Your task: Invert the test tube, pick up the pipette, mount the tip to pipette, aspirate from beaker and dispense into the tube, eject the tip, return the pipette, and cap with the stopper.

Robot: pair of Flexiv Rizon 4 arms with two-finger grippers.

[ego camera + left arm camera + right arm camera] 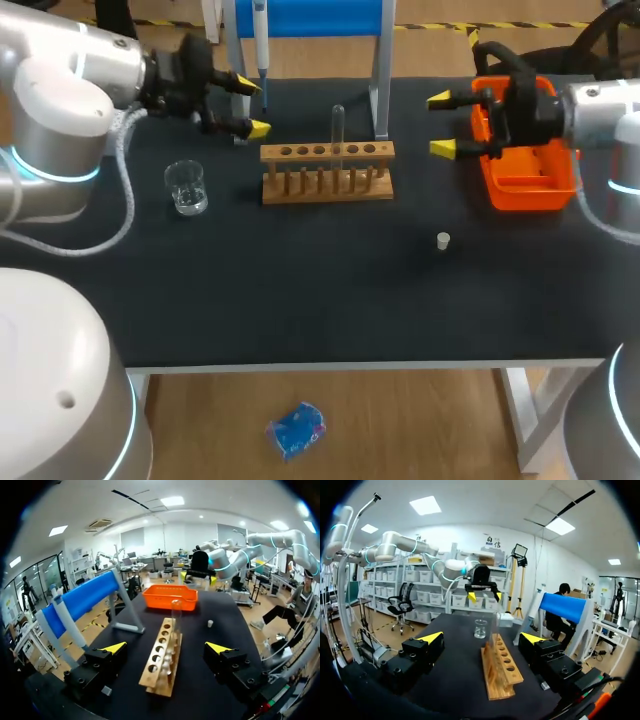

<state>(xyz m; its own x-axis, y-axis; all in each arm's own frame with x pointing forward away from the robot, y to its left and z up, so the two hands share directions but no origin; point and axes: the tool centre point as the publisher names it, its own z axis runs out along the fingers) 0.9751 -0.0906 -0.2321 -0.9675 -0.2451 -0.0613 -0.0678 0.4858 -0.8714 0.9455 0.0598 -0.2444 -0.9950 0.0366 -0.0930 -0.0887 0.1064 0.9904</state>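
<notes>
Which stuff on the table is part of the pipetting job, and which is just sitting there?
Job:
- tube, upside down in the rack
- pipette, hanging on the blue stand
- beaker
- stopper, loose on the table

Just there:
- orange tray, which has no role named in the task

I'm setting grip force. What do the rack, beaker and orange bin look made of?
Rack: pale matte wood, by its tan colour and dowels.
Beaker: clear glass or plastic, see-through with glints.
Orange bin: probably moulded plastic, uniform bright colour.
</notes>
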